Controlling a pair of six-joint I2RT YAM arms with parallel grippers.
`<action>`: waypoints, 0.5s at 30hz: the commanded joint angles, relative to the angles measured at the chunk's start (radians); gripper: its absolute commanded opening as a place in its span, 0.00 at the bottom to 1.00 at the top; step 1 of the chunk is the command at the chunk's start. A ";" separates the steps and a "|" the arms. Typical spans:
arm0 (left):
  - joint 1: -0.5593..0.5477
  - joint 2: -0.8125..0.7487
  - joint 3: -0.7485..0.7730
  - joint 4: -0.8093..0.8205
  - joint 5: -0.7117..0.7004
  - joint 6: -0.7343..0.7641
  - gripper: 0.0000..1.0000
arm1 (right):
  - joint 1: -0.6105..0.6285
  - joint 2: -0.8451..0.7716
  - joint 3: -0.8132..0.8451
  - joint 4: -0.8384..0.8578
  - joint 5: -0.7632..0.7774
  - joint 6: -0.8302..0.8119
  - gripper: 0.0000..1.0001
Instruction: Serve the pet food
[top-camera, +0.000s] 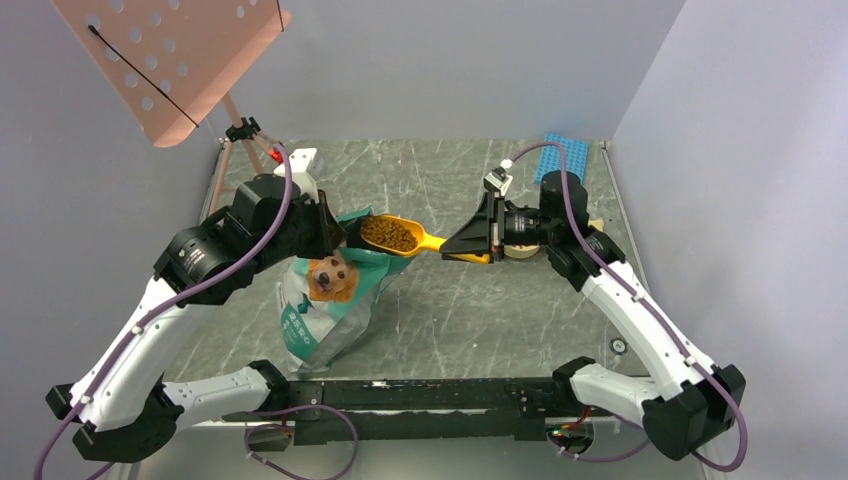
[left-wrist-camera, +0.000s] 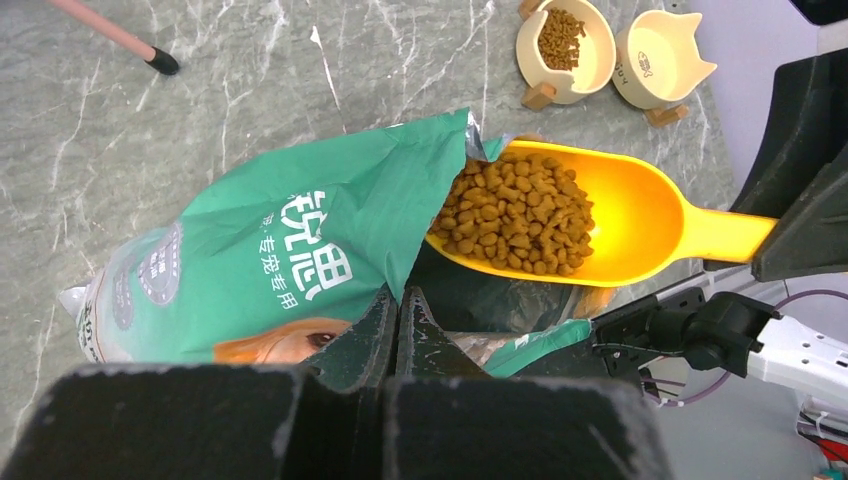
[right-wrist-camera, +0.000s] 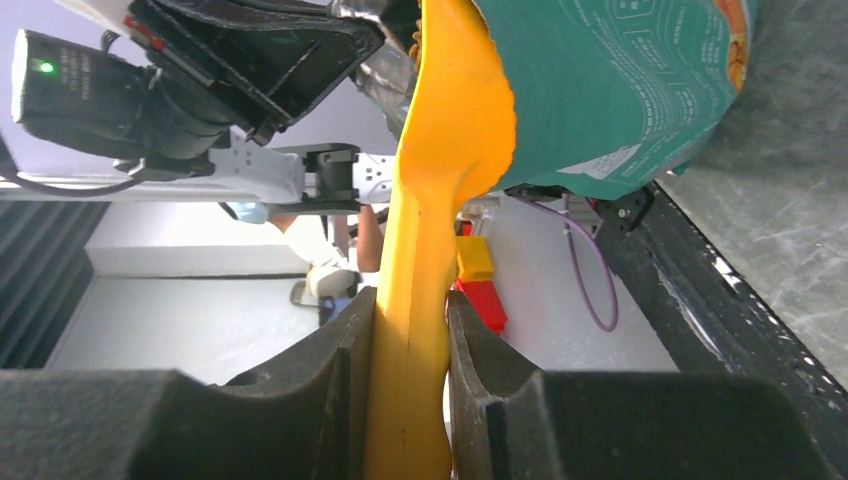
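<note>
Pet food (left-wrist-camera: 515, 210), a loose heap of small dark-brown dry kibble pellets, fills the deep end of a long orange-yellow plastic scoop (left-wrist-camera: 640, 215), which hangs in the air just above the open mouth of a green and silver foil bag printed with a dog's face (left-wrist-camera: 290, 240). The scoop lies roughly level with its open side up, apparently so that nothing spills. Its long axis runs left to right across the grey marbled table (top-camera: 450, 320): the loaded end points at the bag and the left arm, and the narrow handle points at the right arm. The right gripper (right-wrist-camera: 412, 330) has its two foam-padded fingers clamped tight on that handle and carries the load. The left gripper (left-wrist-camera: 397, 320) has its fingers drawn together and seems to pinch the rim of the bag, probably to hold the bag upright and its mouth open for scooping. In the left wrist view, two cream cat-eared bowls sit side by side beyond the scoop: the nearer bowl (left-wrist-camera: 530, 62) holds some pet food, while the other bowl (left-wrist-camera: 690, 45) looks empty and is the likely target.
</note>
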 joint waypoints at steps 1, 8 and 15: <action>-0.004 -0.022 0.050 0.029 -0.049 -0.008 0.00 | -0.018 -0.044 -0.092 0.298 -0.017 0.180 0.00; -0.005 -0.033 0.043 0.045 -0.057 -0.019 0.00 | -0.002 -0.041 -0.112 0.356 -0.013 0.185 0.00; -0.006 -0.024 0.074 -0.012 -0.149 -0.064 0.00 | -0.026 -0.068 -0.137 0.392 -0.059 0.217 0.00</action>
